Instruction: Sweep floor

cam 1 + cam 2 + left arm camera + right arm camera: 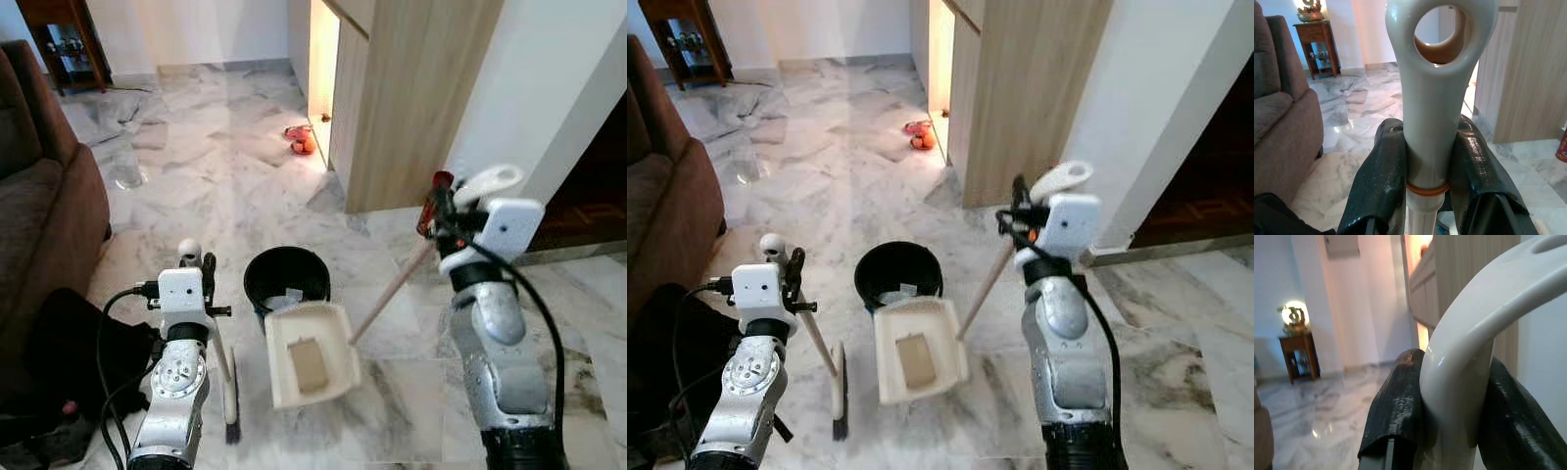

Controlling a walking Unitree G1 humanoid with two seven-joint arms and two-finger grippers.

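- Left gripper point(1430, 171) clamped on broom handle point(1432, 98); brush head point(231, 392) on marble floor point(196, 176), left of dustpan point(309, 357).
- Right gripper point(1449, 406) clamped on dustpan handle point(1474, 342) (scrap in pan).
- Black bucket point(286, 277) just behind dustpan, touching.

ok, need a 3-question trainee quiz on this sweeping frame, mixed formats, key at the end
1. True or false: the left tool is shut on the broom handle.
2. Multiple choice: where is the dustpan? A) inside the black bucket B) held up off the floor at the bucket, on the robot's side C) on the sofa
3. Fill in: the right tool grips the white handle at the top of the ____ stick.

Key: 1 true; 2 B; 3 dustpan's. The dustpan holds a flat tan piece.
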